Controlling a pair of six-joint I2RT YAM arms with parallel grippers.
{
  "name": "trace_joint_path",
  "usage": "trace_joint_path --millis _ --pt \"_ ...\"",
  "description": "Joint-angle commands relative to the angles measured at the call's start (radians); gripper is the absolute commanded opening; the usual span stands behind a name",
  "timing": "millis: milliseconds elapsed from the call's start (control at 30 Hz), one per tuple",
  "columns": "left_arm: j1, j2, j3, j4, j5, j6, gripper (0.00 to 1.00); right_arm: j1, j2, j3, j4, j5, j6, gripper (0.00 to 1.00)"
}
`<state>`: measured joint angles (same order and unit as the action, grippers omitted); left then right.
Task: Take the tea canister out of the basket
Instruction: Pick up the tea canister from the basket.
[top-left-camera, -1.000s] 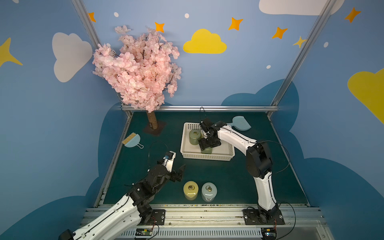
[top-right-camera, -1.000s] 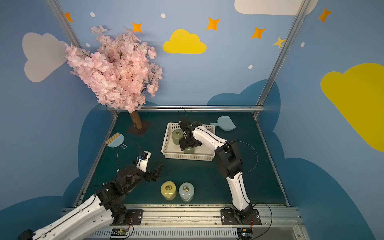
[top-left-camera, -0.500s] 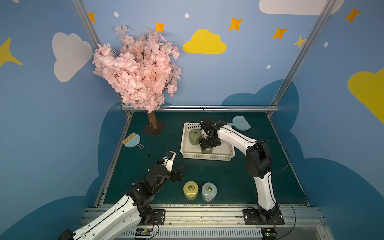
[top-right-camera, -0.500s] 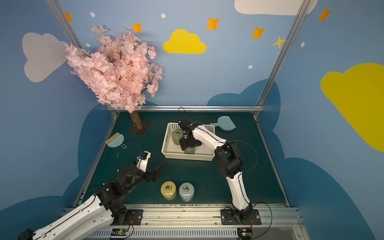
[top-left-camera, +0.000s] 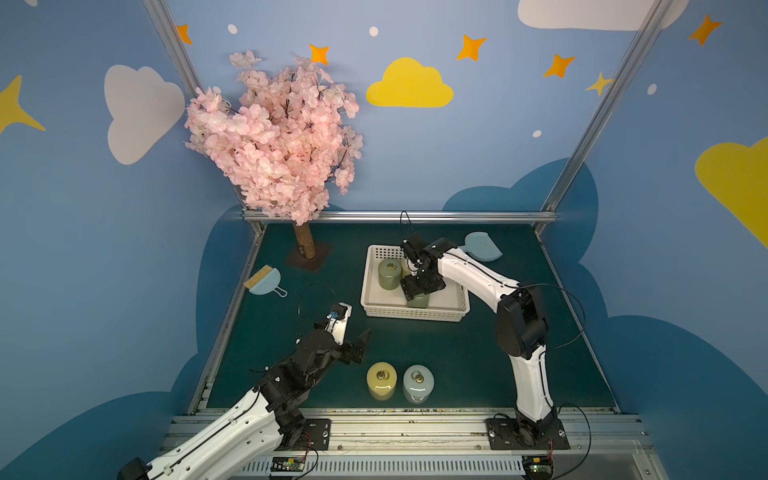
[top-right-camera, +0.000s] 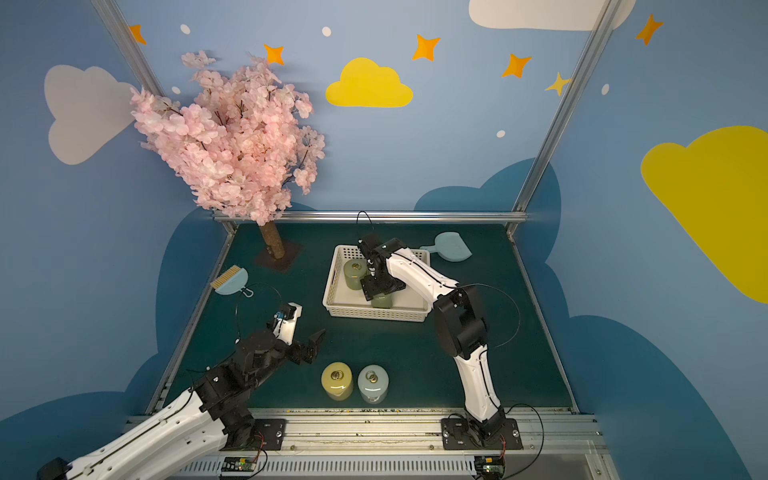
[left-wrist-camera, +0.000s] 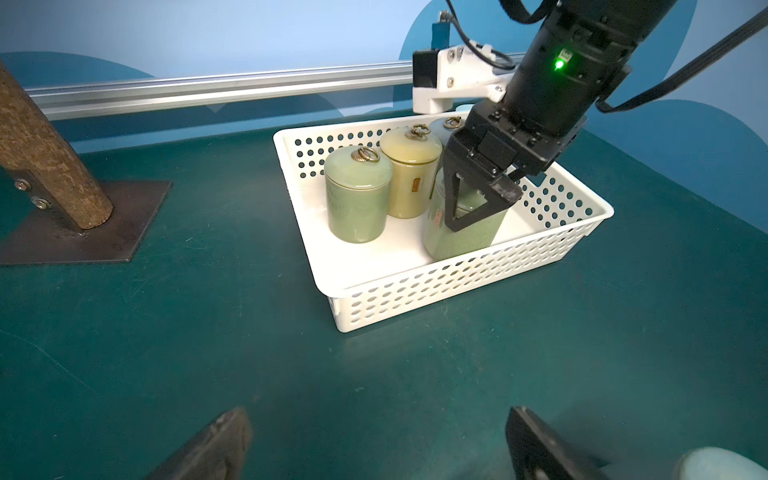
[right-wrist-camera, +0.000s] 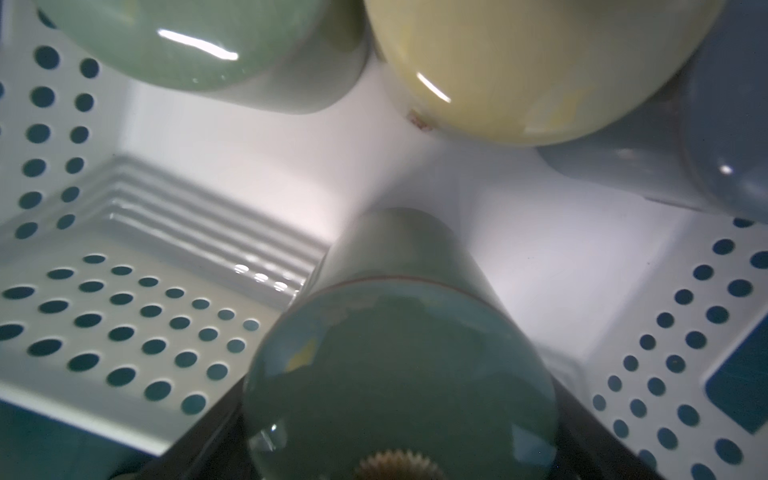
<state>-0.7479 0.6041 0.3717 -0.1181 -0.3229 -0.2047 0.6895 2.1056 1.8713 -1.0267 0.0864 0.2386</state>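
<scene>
In basket, right fingers grasp tea canister; yellow canister just beside; left fingers spread.

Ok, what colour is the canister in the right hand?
Pale green canister, best in the left wrist view.

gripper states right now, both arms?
Left gripper: open, holding nothing.
Right gripper: closed on the green tea canister, inside the basket.
</scene>
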Motion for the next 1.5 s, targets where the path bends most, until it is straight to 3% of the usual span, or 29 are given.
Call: trace_joint_path --millis 0,667,1467 --pt "0.003 -0.003 -0.008 0.014 -0.011 0.016 1.0 0.008 -0.1 0.05 -0.025 0.022 -0.01 0.66" --pt "0.003 -0.018 -0.013 0.012 -0.013 0.016 1.0 0.053 -0.259 -0.02 -0.051 0.053 -0.001 0.65" --pt "0.003 -0.052 -0.031 0.028 -0.013 0.025 1.0 0.125 -0.588 -0.419 0.019 0.087 0.121 0.65"
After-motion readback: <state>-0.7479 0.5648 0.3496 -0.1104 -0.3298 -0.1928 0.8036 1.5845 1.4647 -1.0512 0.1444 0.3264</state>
